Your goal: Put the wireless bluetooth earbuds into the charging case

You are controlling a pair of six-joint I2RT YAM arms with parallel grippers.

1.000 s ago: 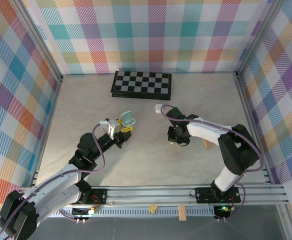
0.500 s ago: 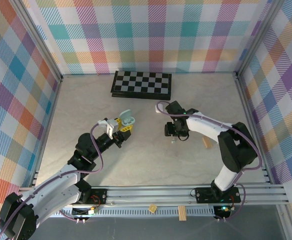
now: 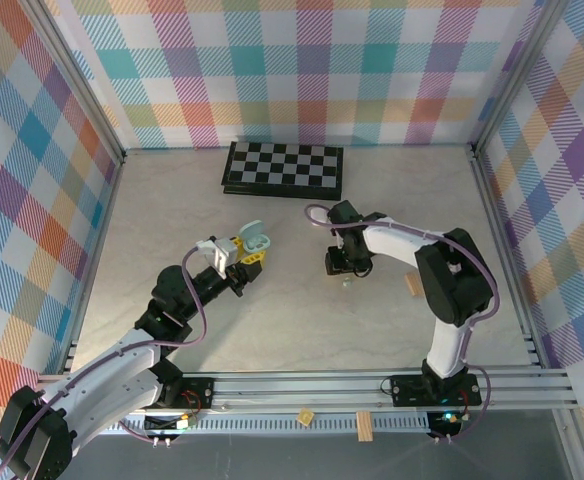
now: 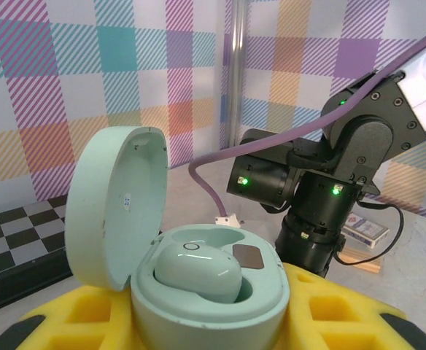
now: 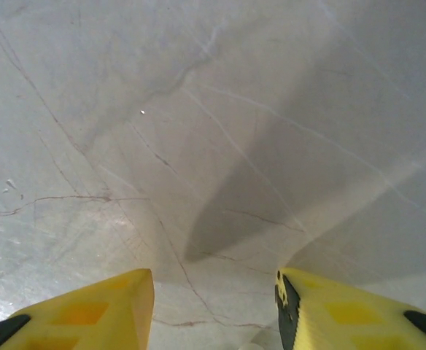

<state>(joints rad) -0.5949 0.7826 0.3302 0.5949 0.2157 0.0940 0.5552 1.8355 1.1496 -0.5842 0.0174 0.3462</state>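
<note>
Right gripper (image 3: 338, 262) has shifted left and slightly toward the far wall over the last second, and the right arm now folds more tightly at the elbow. There is one loose earbud (image 3: 347, 283), a small pale piece lying on the table (image 3: 272, 320) just on the near side of the gripper. In the right wrist view the jaws stand spread, with only bare table surface between the yellow fingers (image 5: 96, 310).

Left gripper (image 3: 244, 250) has kept its position. It is clamped on the pale green charging case (image 3: 255, 238), held above the table left of centre and well apart from the right gripper. In the left wrist view the lid (image 4: 114, 204) stands open and tilted left. One seated earbud (image 4: 197, 268), pale green, fills the left well. The adjoining well is empty. The checkerboard (image 3: 284, 168) at the far edge has not moved.
</note>
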